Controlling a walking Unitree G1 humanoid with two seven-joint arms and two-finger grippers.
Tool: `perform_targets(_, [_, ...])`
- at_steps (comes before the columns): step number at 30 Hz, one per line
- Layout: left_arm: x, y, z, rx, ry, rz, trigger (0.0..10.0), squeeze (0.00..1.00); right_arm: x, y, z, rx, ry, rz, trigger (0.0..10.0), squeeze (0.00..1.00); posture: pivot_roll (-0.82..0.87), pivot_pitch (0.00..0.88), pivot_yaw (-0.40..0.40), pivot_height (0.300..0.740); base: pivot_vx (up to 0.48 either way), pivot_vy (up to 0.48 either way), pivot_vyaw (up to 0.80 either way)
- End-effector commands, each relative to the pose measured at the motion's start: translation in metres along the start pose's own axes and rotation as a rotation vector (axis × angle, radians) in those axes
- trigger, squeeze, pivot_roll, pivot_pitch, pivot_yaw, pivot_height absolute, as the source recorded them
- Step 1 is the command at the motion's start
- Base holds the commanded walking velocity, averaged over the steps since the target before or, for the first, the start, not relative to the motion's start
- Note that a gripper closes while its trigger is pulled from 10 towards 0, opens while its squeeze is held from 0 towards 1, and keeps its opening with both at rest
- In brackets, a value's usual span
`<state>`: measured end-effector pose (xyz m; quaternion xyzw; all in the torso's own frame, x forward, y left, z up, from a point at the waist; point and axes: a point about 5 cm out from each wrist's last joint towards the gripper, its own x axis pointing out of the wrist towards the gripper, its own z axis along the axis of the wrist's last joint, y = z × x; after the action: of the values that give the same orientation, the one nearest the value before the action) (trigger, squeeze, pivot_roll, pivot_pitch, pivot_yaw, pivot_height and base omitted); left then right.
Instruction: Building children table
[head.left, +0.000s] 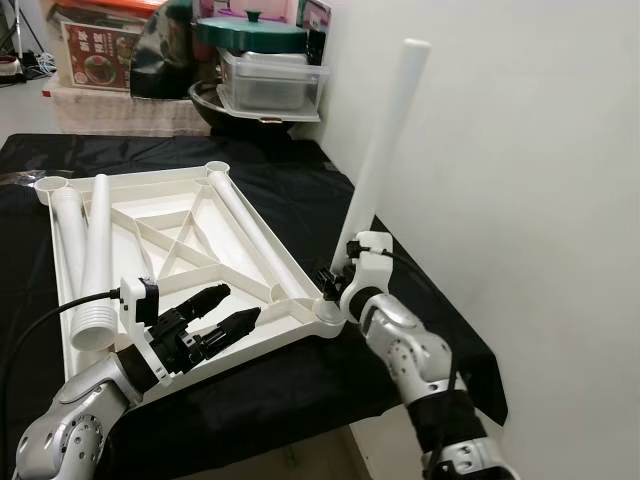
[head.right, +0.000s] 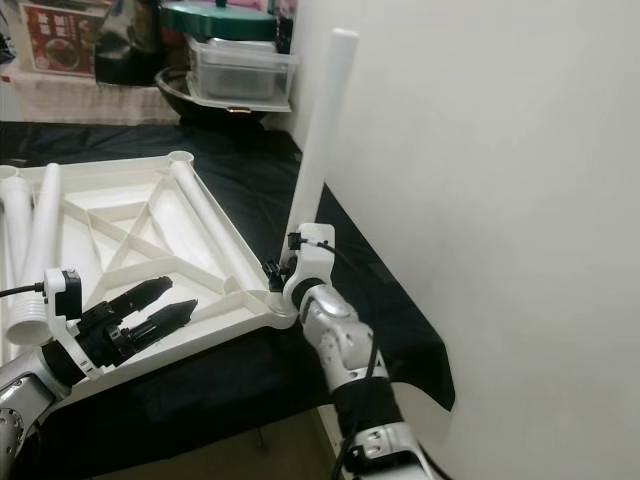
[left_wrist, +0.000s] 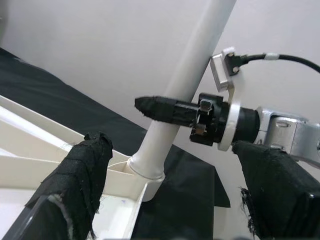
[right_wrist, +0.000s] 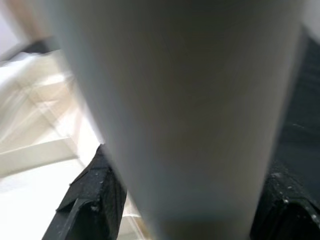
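The white children's table top (head.left: 180, 250) lies upside down on a black-covered table (head.left: 300, 190). A white leg tube (head.left: 385, 140) stands tilted in the near right corner socket (head.left: 328, 310). My right gripper (head.left: 333, 280) is shut on this leg just above the socket; the right wrist view has the leg (right_wrist: 185, 110) between its black fingers (right_wrist: 95, 200). My left gripper (head.left: 240, 302) hovers open over the top's near edge, pointing toward that corner. Its wrist view looks at the leg (left_wrist: 185, 85) and socket. Two loose legs (head.left: 85, 250) lie on the top's left side.
A white wall (head.left: 520, 200) rises close on the right, beside the standing leg. The table's near right corner (head.left: 480, 380) drops off below my right arm. At the back stand a clear plastic box (head.left: 270, 85), a green-lidded pot (head.left: 250, 30) and a red carton (head.left: 100, 55).
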<state>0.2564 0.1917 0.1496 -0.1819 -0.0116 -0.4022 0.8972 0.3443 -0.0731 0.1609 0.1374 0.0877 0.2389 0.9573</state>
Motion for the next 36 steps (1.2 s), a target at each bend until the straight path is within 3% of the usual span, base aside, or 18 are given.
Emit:
perform_targets(1, [0.003, -0.002, -0.002, -0.011, -0.002, -0.015, 10.0, 0.00, -0.004, 0.035, 0.019, -0.018, -0.063, 0.293, 10.0, 0.00, 0.14, 0.000, -0.189, 0.740, 0.000, 0.000, 0.00])
perform_targets(2, [0.003, -0.002, -0.002, -0.011, -0.003, -0.014, 10.0, 0.00, -0.013, 0.045, 0.021, -0.050, -0.056, 0.438, 10.0, 0.00, 0.14, 0.000, -0.189, 0.740, 0.000, 0.000, 0.00])
perform_targets(3, [0.003, -0.002, -0.002, -0.011, -0.003, -0.014, 10.0, 0.00, -0.013, 0.045, 0.021, -0.050, -0.056, 0.438, 10.0, 0.00, 0.14, 0.000, -0.189, 0.740, 0.000, 0.000, 0.00])
perform_targets(5, [0.003, -0.001, -0.001, -0.011, -0.004, -0.013, 10.0, 0.00, -0.025, 0.057, 0.016, -0.120, -0.016, 0.617, 10.0, 0.00, 0.13, 0.000, -0.190, 0.740, 0.000, 0.000, 0.00])
perform_targets(9, [0.003, -0.001, -0.001, -0.010, -0.006, -0.011, 10.0, 0.00, -0.029, 0.060, 0.010, -0.153, 0.008, 0.677, 9.6, 0.00, 0.14, 0.000, -0.195, 0.740, 0.000, 0.000, 0.00])
perform_targets(10, [0.003, -0.001, -0.001, -0.009, -0.007, -0.009, 10.0, 0.00, -0.026, 0.061, 0.007, -0.160, 0.015, 0.666, 2.2, 0.00, 0.14, 0.000, -0.195, 0.740, 0.000, 0.000, 0.00])
perform_targets(11, [0.003, -0.001, -0.001, -0.008, -0.007, -0.007, 10.0, 0.00, -0.023, 0.059, 0.004, -0.166, 0.021, 0.641, 0.0, 0.00, 0.14, 0.000, -0.195, 0.740, 0.000, 0.000, 0.00])
perform_targets(14, [0.003, 0.000, -0.001, -0.007, -0.007, -0.005, 10.0, 0.00, -0.009, 0.045, -0.003, -0.193, 0.055, 0.473, 0.0, 0.00, 0.14, 0.000, -0.195, 0.740, 0.000, 0.000, 0.00])
perform_targets(15, [0.003, 0.000, -0.001, -0.007, -0.006, -0.004, 10.0, 0.00, 0.001, 0.025, -0.006, -0.174, 0.086, 0.259, 0.0, 0.00, 0.14, 0.000, -0.195, 0.740, 0.000, 0.000, 0.00])
perform_targets(18, [0.003, 0.000, -0.001, -0.007, -0.006, -0.004, 10.0, 0.00, 0.001, 0.025, -0.006, -0.174, 0.086, 0.259, 0.0, 0.00, 0.14, 0.000, -0.195, 0.740, 0.000, 0.000, 0.00])
perform_targets(20, [0.002, -0.001, 0.000, -0.008, -0.005, -0.006, 10.0, 0.00, 0.004, -0.023, -0.010, -0.083, 0.107, -0.215, 0.0, 0.00, 0.14, 0.000, -0.190, 0.740, 0.000, 0.000, 0.00])
perform_targets(21, [0.002, -0.001, 0.000, -0.008, -0.005, -0.006, 10.0, 0.00, 0.004, -0.023, -0.010, -0.083, 0.107, -0.215, 0.0, 0.00, 0.14, 0.000, -0.190, 0.740, 0.000, 0.000, 0.00])
perform_targets(23, [0.002, -0.001, 0.000, -0.009, -0.005, -0.009, 10.0, 0.00, -0.007, -0.047, -0.021, -0.080, 0.141, -0.483, 0.0, 0.00, 0.14, 0.000, -0.190, 0.740, 0.000, 0.000, 0.00])
perform_targets(24, [0.002, -0.001, 0.000, -0.009, -0.005, -0.009, 10.0, 0.00, -0.007, -0.047, -0.021, -0.080, 0.141, -0.483, 0.0, 0.00, 0.14, 0.000, -0.190, 0.740, 0.000, 0.000, 0.00])
perform_targets(25, [0.002, -0.001, 0.000, -0.009, -0.004, -0.009, 10.0, 0.00, -0.005, -0.039, -0.026, -0.094, 0.165, -0.446, 10.0, 0.00, 0.14, 0.000, -0.182, 0.740, 0.000, 0.000, 0.00])
perform_targets(32, [0.003, -0.002, -0.001, -0.010, 0.000, -0.011, 10.0, 0.00, 0.001, -0.018, -0.023, -0.133, 0.145, -0.349, 10.0, 0.00, 0.14, 0.000, -0.180, 0.740, 0.000, 0.000, 0.00])
perform_targets(33, [0.003, -0.002, -0.002, -0.010, 0.002, -0.012, 10.0, 0.00, 0.004, -0.010, -0.015, -0.102, 0.087, -0.281, 10.0, 1.00, 0.14, 0.000, -0.180, 0.740, 0.000, 0.000, 0.00])
perform_targets(36, [0.004, -0.001, -0.002, -0.011, 0.003, -0.013, 10.0, 0.00, 0.010, 0.004, 0.002, -0.041, -0.008, -0.158, 10.0, 1.00, 0.14, 0.000, -0.180, 0.740, 0.000, 0.000, 0.00])
